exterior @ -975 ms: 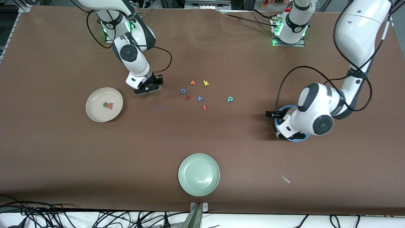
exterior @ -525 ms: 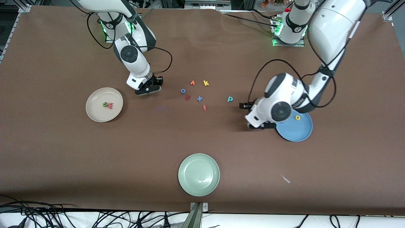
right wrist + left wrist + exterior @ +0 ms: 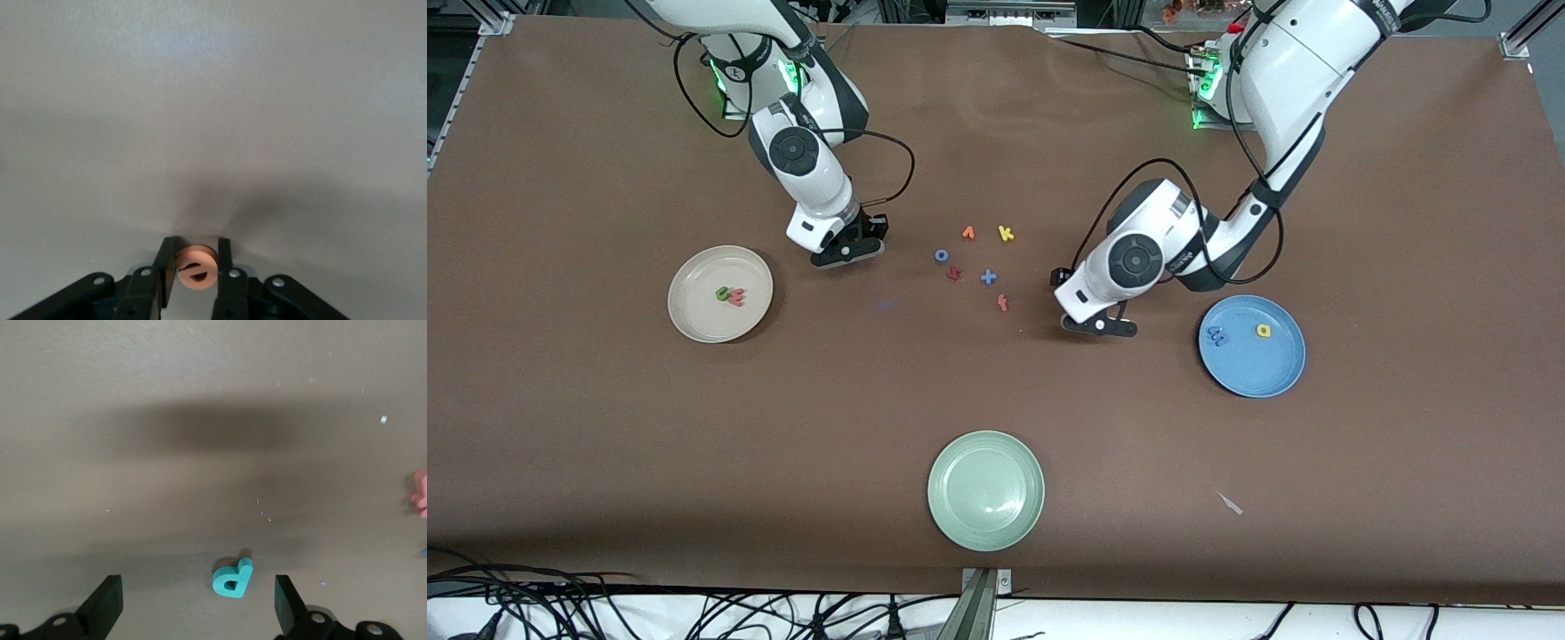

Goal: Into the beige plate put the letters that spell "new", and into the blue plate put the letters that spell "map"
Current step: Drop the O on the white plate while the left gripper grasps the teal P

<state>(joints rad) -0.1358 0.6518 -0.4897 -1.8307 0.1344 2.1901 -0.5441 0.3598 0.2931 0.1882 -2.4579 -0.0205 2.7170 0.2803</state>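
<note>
Since a second ago: left pincer (image 3: 1100,325) gone from over the round sky-blue plate (image 3: 1267,373), now low over bare brown surface (image 3: 694,462) near the loose letters, fingers spread wide around nothing. Plate thereby uncovered, showing small blue foam m (image 3: 1216,335) and yellow foam a (image 3: 1264,331) lying apart inside it. Right pincer (image 3: 847,253) hardly shifted, between the round cream-beige plate (image 3: 694,324) and the loose letters, now clamped narrow on the small orange foam e (image 3: 197,275).

Only from the left wrist: teal foam p (image 3: 233,579), flat on the surface between the two spread black fingers (image 3: 107,603), touched by neither; hidden under the arm from the front. Only from the right wrist: the orange e, a rounded disc pinched at its sides, unseen from the front.

In the beige plate, green foam n (image 3: 720,292) just beside pinkish-red foam w (image 3: 735,297). Loose cluster mid-surface: matte, chunky-cut orange v (image 3: 967,233), yellow k (image 3: 1006,234), blue o (image 3: 941,256), red f (image 3: 1003,303). Smooth pale green plate (image 3: 985,516) nearest the front camera.
</note>
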